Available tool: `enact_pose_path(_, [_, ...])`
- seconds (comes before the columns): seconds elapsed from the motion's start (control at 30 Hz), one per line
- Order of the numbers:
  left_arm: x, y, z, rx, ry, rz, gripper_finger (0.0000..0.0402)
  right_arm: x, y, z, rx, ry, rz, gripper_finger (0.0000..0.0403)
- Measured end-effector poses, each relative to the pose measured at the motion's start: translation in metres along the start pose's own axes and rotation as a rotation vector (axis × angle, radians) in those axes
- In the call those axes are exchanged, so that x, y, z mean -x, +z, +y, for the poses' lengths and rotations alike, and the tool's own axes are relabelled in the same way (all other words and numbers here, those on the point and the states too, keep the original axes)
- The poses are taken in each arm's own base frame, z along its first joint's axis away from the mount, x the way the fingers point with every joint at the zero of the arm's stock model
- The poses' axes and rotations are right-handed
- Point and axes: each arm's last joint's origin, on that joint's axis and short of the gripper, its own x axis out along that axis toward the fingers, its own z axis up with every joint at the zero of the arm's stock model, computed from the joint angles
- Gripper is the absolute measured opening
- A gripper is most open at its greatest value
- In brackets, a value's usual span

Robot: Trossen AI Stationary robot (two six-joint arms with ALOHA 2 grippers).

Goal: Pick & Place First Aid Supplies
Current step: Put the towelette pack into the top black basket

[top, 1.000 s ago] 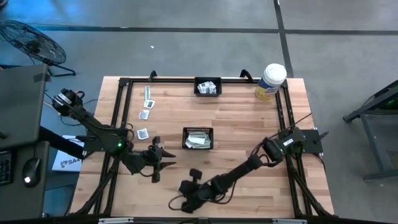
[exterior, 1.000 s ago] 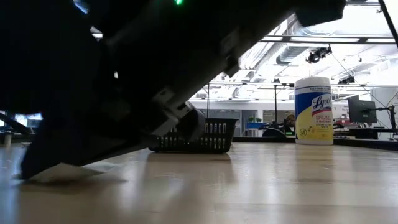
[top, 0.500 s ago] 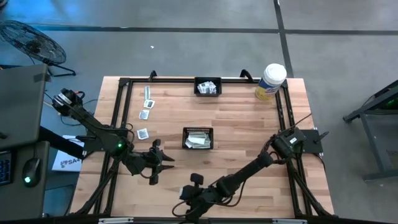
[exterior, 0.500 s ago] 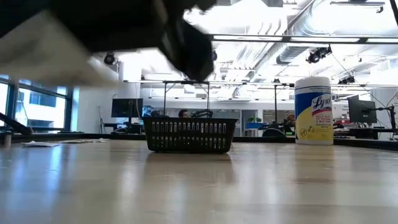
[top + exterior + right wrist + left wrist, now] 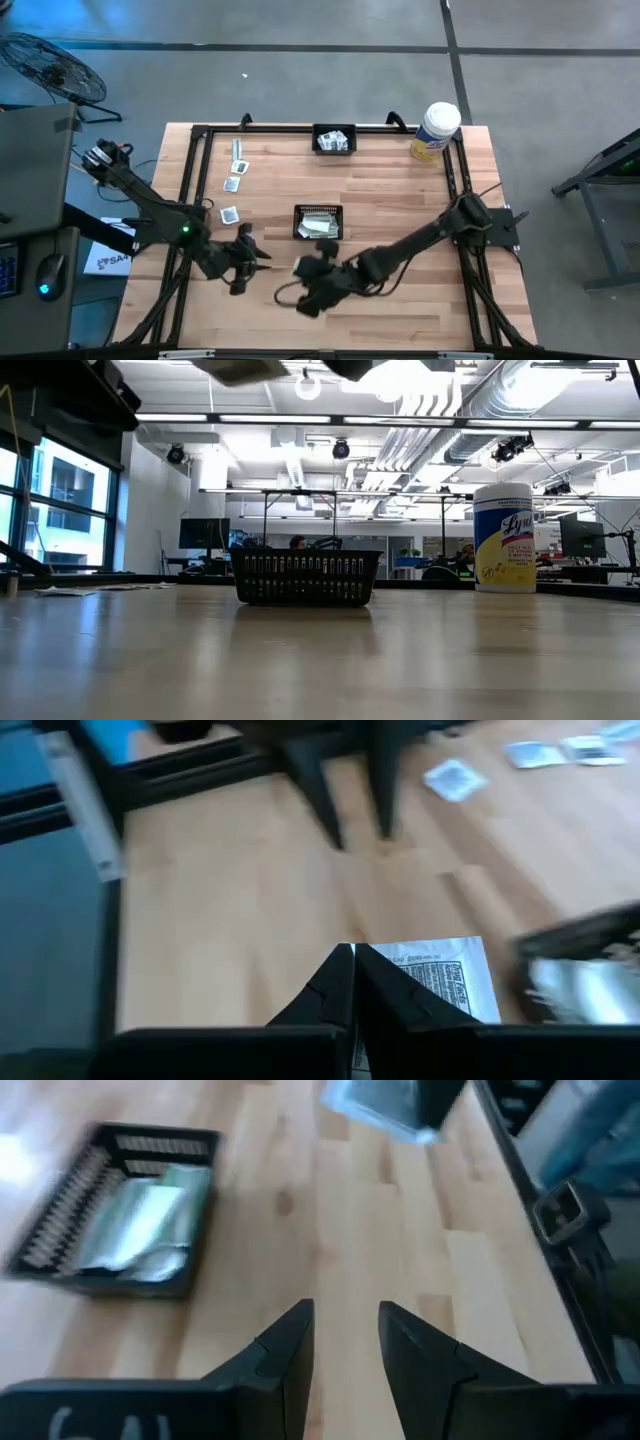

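My right gripper [image 5: 352, 982] is clenched on a square white packet [image 5: 440, 975] with dark print, held up off the table [image 5: 400, 200] just in front of the centre basket [image 5: 318, 222]. That black basket already holds a few pale, silvery-green packets [image 5: 140, 1225] lying flat inside it. The second basket [image 5: 333, 139], at the far edge of the table, also has pale packets in it, though I cannot tell which kinds. My left gripper [image 5: 345, 1340] hangs near the front left of the table with its fingers a little apart and nothing between them. More loose packets [image 5: 233, 184] lie on the wood well to the left of the baskets, a narrow strip [image 5: 238, 149] farthest back and square ones nearer. The white-and-yellow canister [image 5: 435, 131] stands upright at the far right corner.
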Motion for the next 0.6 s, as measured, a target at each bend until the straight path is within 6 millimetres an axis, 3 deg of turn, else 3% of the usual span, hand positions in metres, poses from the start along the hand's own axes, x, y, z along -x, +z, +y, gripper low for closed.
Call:
enact_pose_path(0.13, [0.02,-0.008,-0.001,0.011,0.073,-0.014,0.0113,0.0,0.017,-0.033,-0.032,-0.096,0.05,0.0])
enact_pose_path(0.33, [0.04,-0.021,-0.012,-0.041,0.079,-0.039,0.0113,-0.023,0.041,-0.093,-0.1,-0.25,0.07,0.0])
enact_pose_path(0.6, [0.043,-0.027,-0.013,-0.059,0.097,-0.022,0.0113,-0.047,0.083,-0.228,-0.303,-0.583,0.021,0.0])
